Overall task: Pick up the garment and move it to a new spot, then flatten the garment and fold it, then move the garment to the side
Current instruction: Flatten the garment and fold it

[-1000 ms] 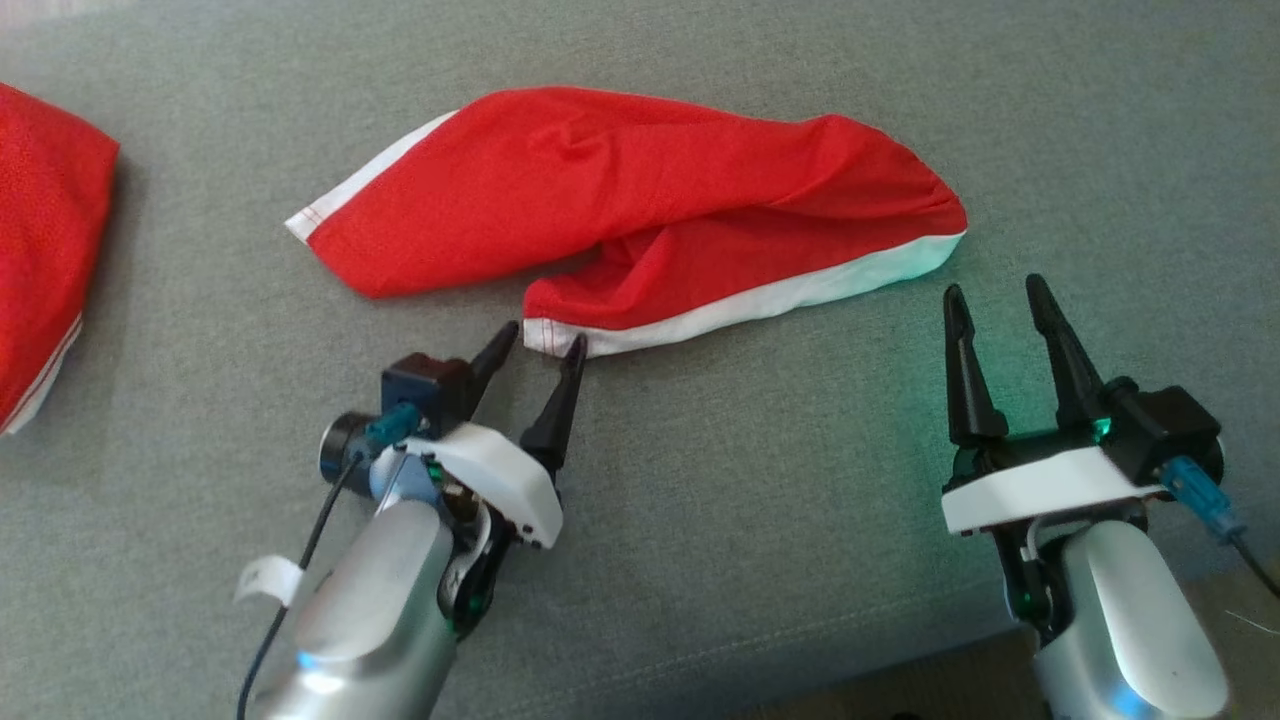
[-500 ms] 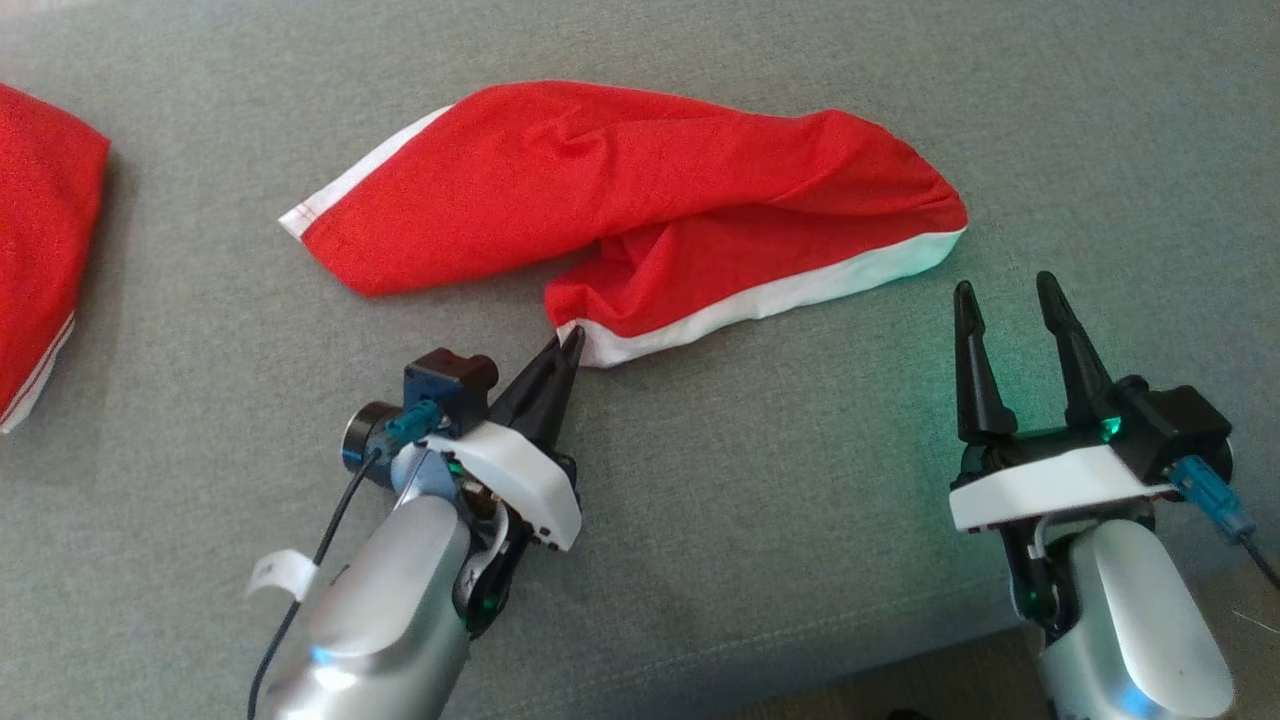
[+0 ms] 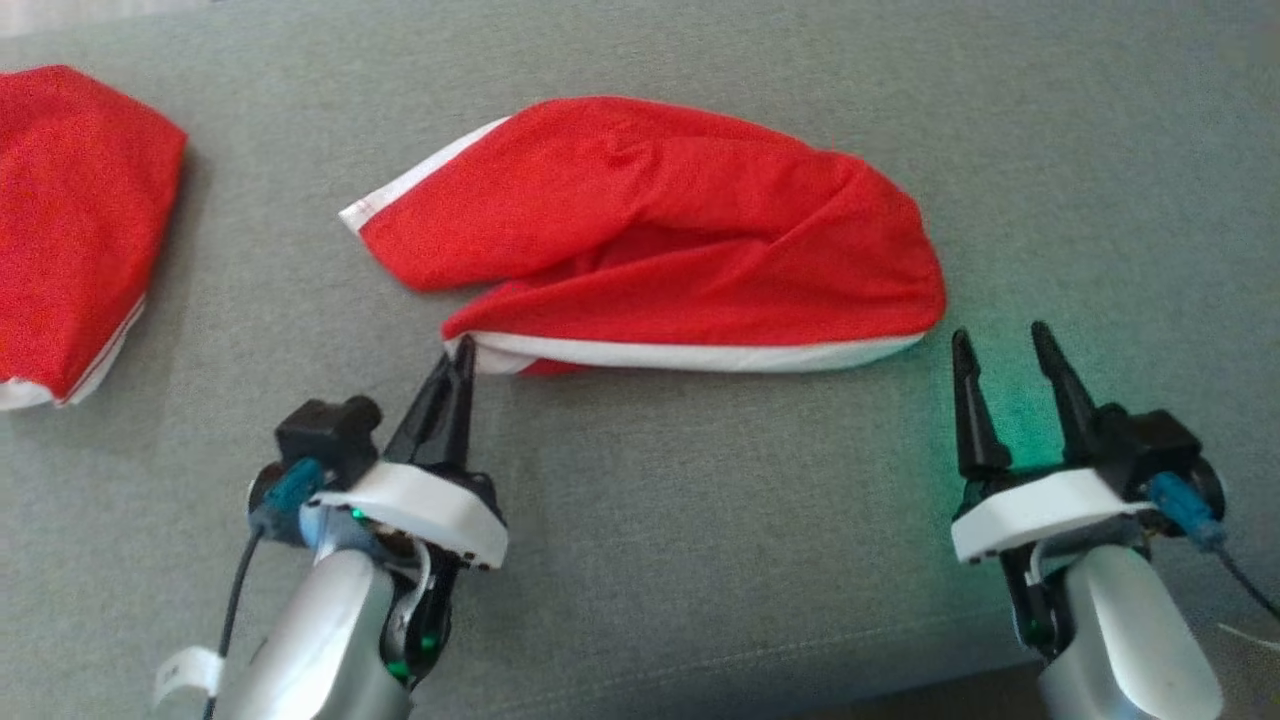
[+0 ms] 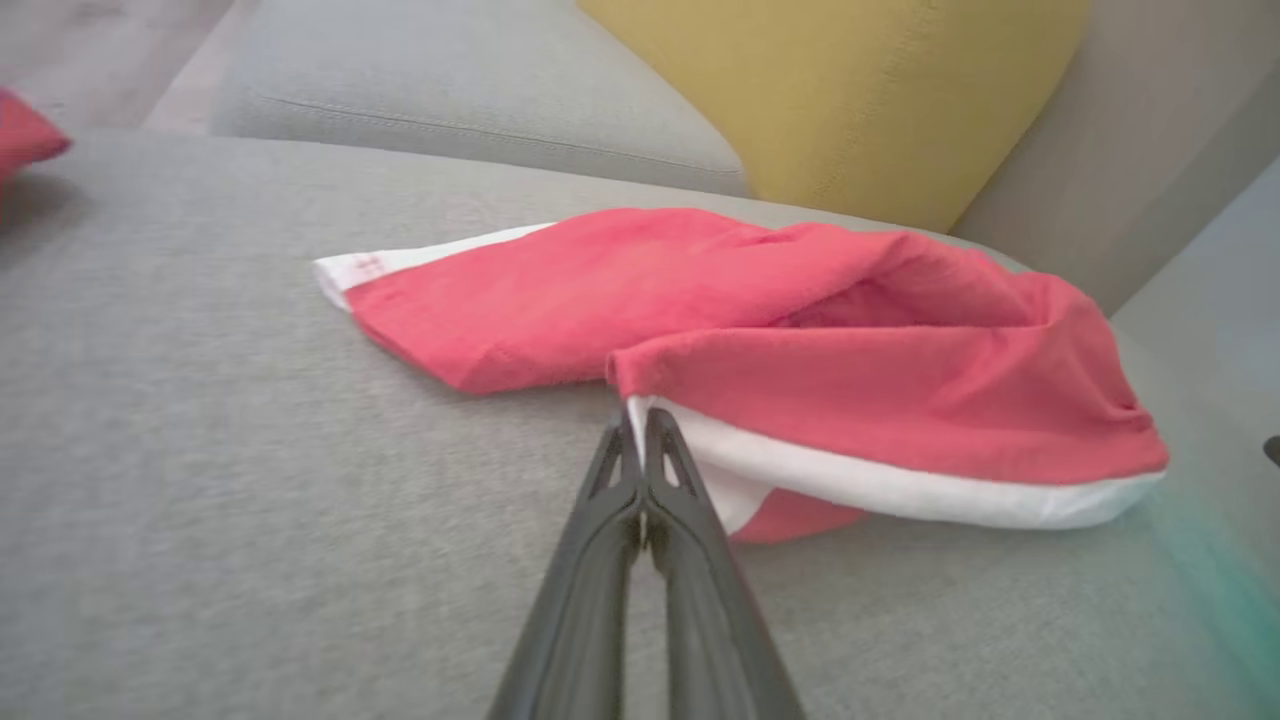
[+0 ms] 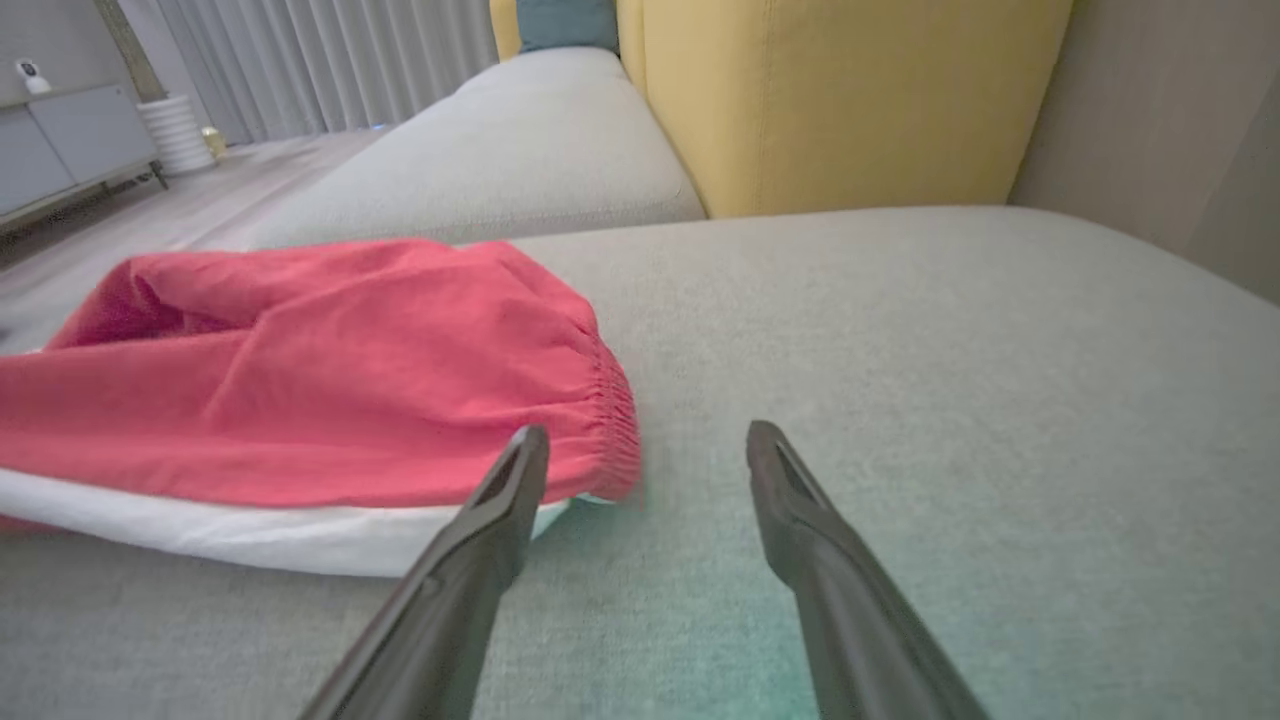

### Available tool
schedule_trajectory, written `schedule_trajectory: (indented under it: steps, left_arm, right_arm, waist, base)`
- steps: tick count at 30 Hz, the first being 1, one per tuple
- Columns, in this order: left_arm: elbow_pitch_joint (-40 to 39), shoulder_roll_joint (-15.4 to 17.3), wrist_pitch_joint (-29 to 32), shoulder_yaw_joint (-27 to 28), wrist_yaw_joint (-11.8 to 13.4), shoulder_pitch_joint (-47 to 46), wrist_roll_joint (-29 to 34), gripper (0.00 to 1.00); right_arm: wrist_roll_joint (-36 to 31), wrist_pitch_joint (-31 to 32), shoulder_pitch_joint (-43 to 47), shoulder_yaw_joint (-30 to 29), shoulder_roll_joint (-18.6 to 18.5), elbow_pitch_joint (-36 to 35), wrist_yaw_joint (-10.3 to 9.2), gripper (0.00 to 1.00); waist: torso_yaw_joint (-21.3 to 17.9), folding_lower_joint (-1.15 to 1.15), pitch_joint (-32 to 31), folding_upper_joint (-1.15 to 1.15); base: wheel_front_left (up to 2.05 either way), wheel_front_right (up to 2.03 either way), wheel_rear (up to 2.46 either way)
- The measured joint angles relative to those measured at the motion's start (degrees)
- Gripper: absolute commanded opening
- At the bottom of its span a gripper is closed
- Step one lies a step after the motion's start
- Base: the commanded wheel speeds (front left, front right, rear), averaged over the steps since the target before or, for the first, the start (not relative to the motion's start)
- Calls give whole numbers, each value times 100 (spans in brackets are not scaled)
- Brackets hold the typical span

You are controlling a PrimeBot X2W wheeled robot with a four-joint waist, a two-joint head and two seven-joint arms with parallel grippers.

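Note:
A red garment with white side stripes [image 3: 660, 230] lies crumpled on the grey sofa seat [image 3: 700, 500], its elastic waistband at the right end [image 5: 615, 410]. My left gripper [image 3: 455, 350] is shut on the white-trimmed hem corner of one leg [image 4: 650, 405], pulled out toward the left. The other leg's hem [image 3: 365, 210] lies further back on the left. My right gripper [image 3: 1000, 335] stands open just in front of the waistband end, its fingers [image 5: 520, 470] close to the white stripe with nothing between them.
A second red garment [image 3: 70, 220] lies at the seat's far left. A yellow cushion [image 4: 840, 90] and the sofa back stand behind the garment. The seat's front edge [image 3: 800, 680] runs near the arms.
My left gripper, shut on the hem corner, has dragged it leftward, stretching that leg out straight. The head camera shifted, so the whole scene sits further right. The right gripper stays open.

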Motion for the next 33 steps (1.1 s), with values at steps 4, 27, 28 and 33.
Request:
schedule_trajectory:
  steps: [4, 27, 28, 33]
  left_arm:
    - [-166, 15, 0, 193, 51, 159, 1, 0]
    - [-314, -90, 0, 676, -9, 186, 219, 0]
    - [-315, -100, 0, 680, -10, 186, 219, 0]
    - [-339, -154, 0, 714, -18, 193, 267, 0]
  right_arm:
    - [-208, 1, -22, 77, 0, 441, 0, 100]
    - [-514, 1, -906, 1205, -11, 1551, 0, 47]
    - [-494, 1, -905, 1230, -12, 1483, 0, 32]
    - [-403, 1, -896, 1305, -12, 1080, 0, 0]
  waist:
    - [140, 0, -32, 0]
    - [526, 0, -1, 0]
    - [525, 0, -4, 0]
    - [509, 0, -26, 0]
  base:
    - [0, 0, 0]
    - [0, 0, 0]
    - [0, 0, 0]
    - [0, 0, 0]
